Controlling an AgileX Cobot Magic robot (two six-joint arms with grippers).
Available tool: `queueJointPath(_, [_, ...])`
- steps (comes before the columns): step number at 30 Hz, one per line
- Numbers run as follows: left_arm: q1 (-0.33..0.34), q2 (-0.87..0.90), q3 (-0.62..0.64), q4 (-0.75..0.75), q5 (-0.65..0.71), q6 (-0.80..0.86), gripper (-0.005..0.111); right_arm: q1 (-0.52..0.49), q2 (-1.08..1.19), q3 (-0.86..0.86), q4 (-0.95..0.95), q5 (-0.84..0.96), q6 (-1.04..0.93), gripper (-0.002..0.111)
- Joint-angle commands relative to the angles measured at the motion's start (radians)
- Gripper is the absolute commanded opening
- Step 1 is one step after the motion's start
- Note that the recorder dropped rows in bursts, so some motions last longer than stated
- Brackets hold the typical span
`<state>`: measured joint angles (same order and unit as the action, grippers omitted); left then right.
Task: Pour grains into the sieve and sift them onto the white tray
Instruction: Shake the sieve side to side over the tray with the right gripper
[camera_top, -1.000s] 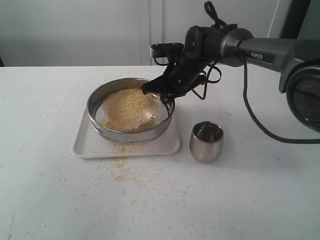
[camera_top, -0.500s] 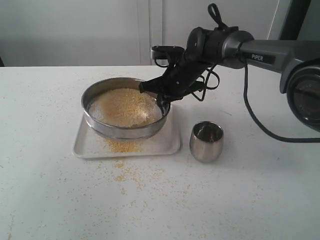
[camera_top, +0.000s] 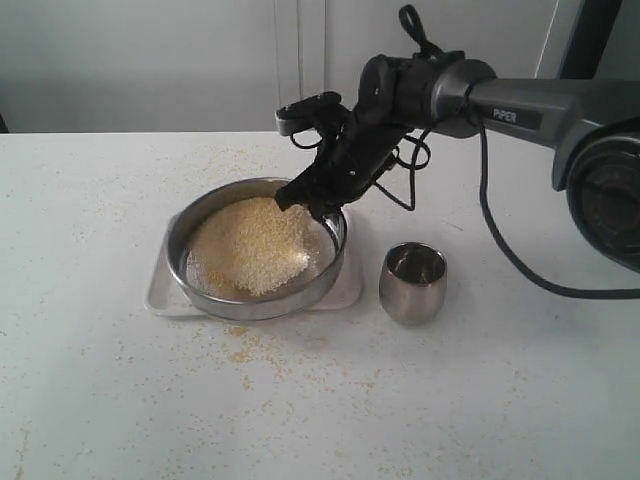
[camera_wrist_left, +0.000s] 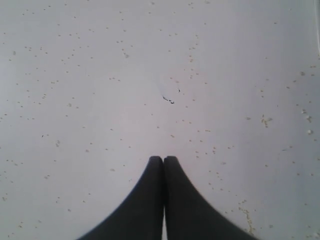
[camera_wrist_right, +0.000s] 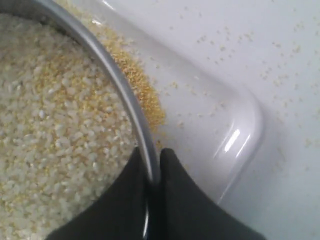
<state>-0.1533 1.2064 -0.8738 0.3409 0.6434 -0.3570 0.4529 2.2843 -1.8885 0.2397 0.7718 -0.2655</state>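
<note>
My right fingers: pinching the sieve rim, above the white tray.
Grains: heaped inside, beside my fingers.
My left fingers: pressed together, holding nothing, over the surface.

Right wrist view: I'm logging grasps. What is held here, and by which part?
The right gripper holds the sieve by its steel rim, with the fingers pinching the wall from inside and outside.

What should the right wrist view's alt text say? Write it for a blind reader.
The right pincer clamps the sieve by its steel rim. Mixed whitish and yellow grains fill it; fine yellow granules lie on the white tray beside the rim.
</note>
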Motion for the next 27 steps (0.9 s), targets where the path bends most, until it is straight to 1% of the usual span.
queueJointPath(1, [0.003, -0.009, 0.008, 0.003, 0.007, -0.005, 0.0, -0.002, -0.02, -0.007, 0.11, -0.103, 0.148, 0.0])
queueJointPath(2, [0.003, -0.009, 0.008, 0.003, 0.007, -0.005, 0.0, 0.009, -0.02, -0.007, 0.138, -0.078, 0.017, 0.0])
queueJointPath(3, [0.003, -0.009, 0.008, 0.003, 0.007, -0.005, 0.0, 0.017, -0.023, -0.009, 0.129, -0.041, -0.201, 0.0])
queueJointPath(4, [0.003, -0.009, 0.008, 0.003, 0.007, -0.005, 0.0, 0.011, -0.023, -0.009, 0.099, -0.057, -0.14, 0.0])
queueJointPath(5, [0.003, -0.009, 0.008, 0.003, 0.007, -0.005, 0.0, -0.017, -0.021, -0.004, 0.065, -0.128, 0.214, 0.0])
queueJointPath(6, [0.003, -0.009, 0.008, 0.003, 0.007, -0.005, 0.0, -0.024, -0.014, -0.003, 0.091, -0.146, 0.346, 0.0])
queueJointPath(7, [0.003, -0.009, 0.008, 0.003, 0.005, -0.005, 0.0, -0.013, -0.012, -0.003, 0.115, -0.137, 0.244, 0.0])
queueJointPath(8, [0.003, -0.009, 0.008, 0.003, 0.005, -0.005, 0.0, 0.006, -0.01, -0.005, 0.148, -0.053, -0.057, 0.0])
queueJointPath(9, [0.003, -0.009, 0.008, 0.003, 0.005, -0.005, 0.0, 0.01, -0.013, -0.005, 0.14, -0.018, -0.199, 0.0])
queueJointPath(10, [0.003, -0.009, 0.008, 0.003, 0.005, -0.005, 0.0, -0.003, -0.013, -0.005, 0.069, -0.045, -0.08, 0.0])
queueJointPath(11, [0.003, -0.009, 0.008, 0.003, 0.005, -0.005, 0.0, -0.017, -0.013, -0.005, 0.046, -0.083, 0.111, 0.0])
queueJointPath(12, [0.003, -0.009, 0.008, 0.003, 0.005, -0.005, 0.0, -0.029, -0.008, -0.005, 0.065, -0.125, 0.383, 0.0])
queueJointPath(13, [0.003, -0.009, 0.008, 0.003, 0.005, -0.005, 0.0, -0.024, -0.006, -0.005, 0.091, -0.13, 0.338, 0.0])
queueJointPath(14, [0.003, -0.009, 0.008, 0.003, 0.005, -0.005, 0.0, -0.002, -0.006, -0.005, 0.15, -0.107, 0.117, 0.0])
queueJointPath(16, [0.003, -0.009, 0.008, 0.003, 0.005, -0.005, 0.0, 0.006, -0.009, -0.006, 0.184, -0.041, -0.14, 0.0])
queueJointPath(17, [0.003, -0.009, 0.008, 0.003, 0.005, -0.005, 0.0, 0.004, -0.011, -0.006, 0.174, -0.036, -0.191, 0.0])
queueJointPath(18, [0.003, -0.009, 0.008, 0.003, 0.005, -0.005, 0.0, -0.006, -0.011, -0.006, 0.167, -0.048, -0.131, 0.0])
queueJointPath(20, [0.003, -0.009, 0.008, 0.003, 0.005, -0.005, 0.0, -0.034, -0.009, -0.006, 0.173, -0.096, 0.177, 0.0])
queueJointPath(21, [0.003, -0.009, 0.008, 0.003, 0.005, -0.005, 0.0, -0.036, -0.007, -0.006, 0.178, -0.103, 0.275, 0.0])
queueJointPath(22, [0.003, -0.009, 0.008, 0.003, 0.005, -0.005, 0.0, -0.033, -0.007, -0.006, 0.18, -0.105, 0.265, 0.0])
queueJointPath(24, [0.003, -0.009, 0.008, 0.003, 0.005, -0.005, 0.0, -0.01, -0.011, -0.006, 0.182, -0.073, 0.032, 0.0])
queueJointPath(25, [0.003, -0.009, 0.008, 0.003, 0.005, -0.005, 0.0, -0.005, -0.02, -0.006, 0.167, -0.044, -0.136, 0.0])
queueJointPath(26, [0.003, -0.009, 0.008, 0.003, 0.005, -0.005, 0.0, -0.005, -0.027, -0.006, 0.132, -0.033, -0.21, 0.0])
queueJointPath(27, [0.003, -0.009, 0.008, 0.003, 0.005, -0.005, 0.0, -0.008, -0.032, -0.006, 0.081, -0.047, -0.13, 0.0])
